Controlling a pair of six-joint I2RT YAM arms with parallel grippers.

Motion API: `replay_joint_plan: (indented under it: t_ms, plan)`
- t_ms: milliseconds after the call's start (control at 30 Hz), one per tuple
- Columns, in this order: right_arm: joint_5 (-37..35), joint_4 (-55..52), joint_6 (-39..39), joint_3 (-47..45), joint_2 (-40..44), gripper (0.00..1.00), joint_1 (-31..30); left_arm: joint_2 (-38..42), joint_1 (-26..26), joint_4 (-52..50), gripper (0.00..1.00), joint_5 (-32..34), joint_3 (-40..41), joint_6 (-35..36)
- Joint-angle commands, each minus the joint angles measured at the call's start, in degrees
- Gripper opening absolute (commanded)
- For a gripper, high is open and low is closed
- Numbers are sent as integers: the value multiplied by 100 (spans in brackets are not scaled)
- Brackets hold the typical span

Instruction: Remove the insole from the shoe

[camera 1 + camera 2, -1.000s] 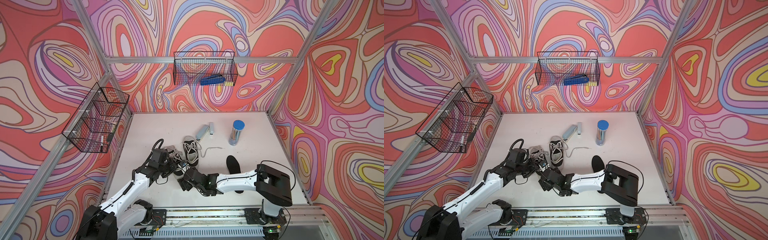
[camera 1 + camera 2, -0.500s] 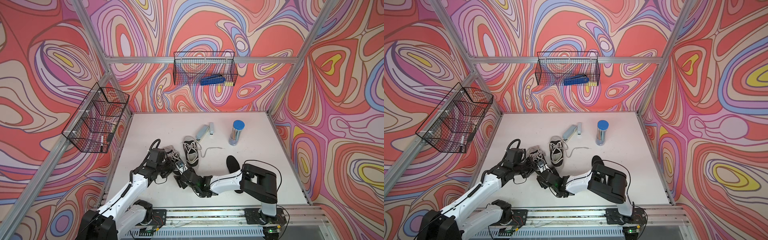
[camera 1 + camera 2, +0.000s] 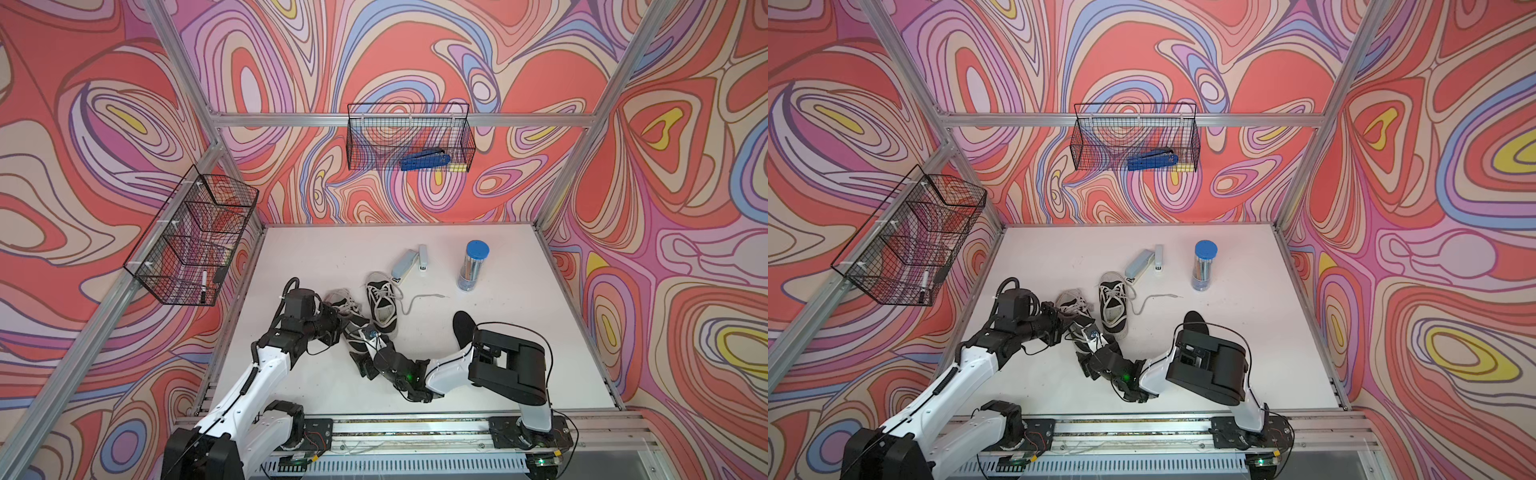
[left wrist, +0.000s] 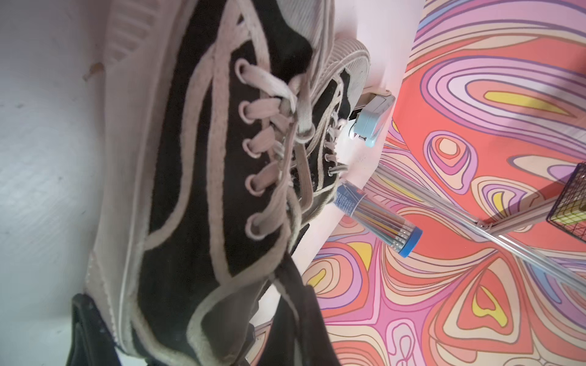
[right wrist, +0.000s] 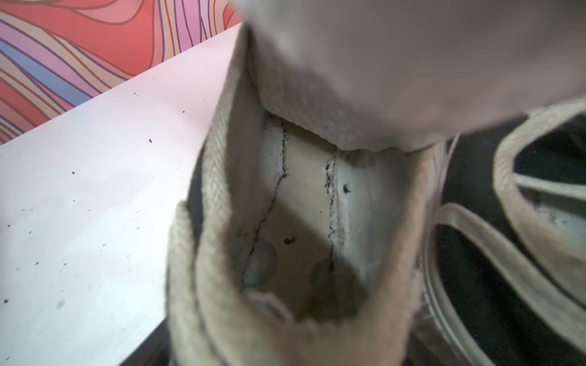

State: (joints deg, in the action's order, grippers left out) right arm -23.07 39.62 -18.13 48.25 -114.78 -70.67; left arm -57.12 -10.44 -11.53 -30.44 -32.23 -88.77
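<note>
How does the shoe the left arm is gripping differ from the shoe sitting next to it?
The gripped shoe is clamped in the shut jaws of the left gripper; the free shoe sits unheld on the table. The gripped shoe lies slanted, nearer the robot; the free shoe lies straighter, farther back near the grey stapler. Both are black lace-up sneakers with white laces and pale soles.

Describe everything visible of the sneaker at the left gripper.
The sneaker is black canvas with pale piping, whitish laces and a ribbed off-white rubber sole. It lies on the white table close beside the second sneaker, with the left gripper shut at it. The right wrist view shows its pale lining and stitched footbed.
</note>
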Motion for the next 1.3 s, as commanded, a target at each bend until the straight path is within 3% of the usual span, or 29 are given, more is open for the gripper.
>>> replay_joint_plan:
  t_ms: [0, 33, 167, 267, 433, 500, 567, 700, 800, 900, 1267]
  plan:
    - [-37, -288, -135, -95, -63, 45, -22, 77, 121, 668, 0, 175, -162, -297]
    - [-88, -479, -229, -41, 30, 56, -23, 92, 123, 614, 0, 141, -75, -213]
    - [-3, -1470, -464, 152, 590, 85, -23, 165, 117, 526, 0, 3, 550, -18]
    - [442, -2179, -627, 165, 1130, 98, -25, 279, 114, 701, 0, 46, 1014, 18]
    - [1602, -4113, -424, 635, 2158, 98, 36, -32, 97, 1575, 0, -204, 1459, -66]
    - [1641, -4756, -730, 939, 2445, 98, 64, -111, 72, 1777, 0, -217, 1487, -104]
    - [1232, -5161, -1679, 1211, 2658, 95, 112, -144, 53, 1845, 0, -234, 1460, -105]
    - [822, -6080, -4926, 1848, 2665, 71, 349, -159, 42, 1986, 0, -276, 1452, -198]
    - [901, -5614, -6442, 1645, 2612, 67, 362, -141, 35, 2182, 0, -308, 1484, -412]
    - [1003, -5098, -7364, 1513, 2414, 68, 441, -137, 40, 2306, 0, -333, 1474, -556]
    - [1522, -4502, -8399, 1811, 1627, 65, 880, -178, 35, 2460, 0, -448, 1543, -664]
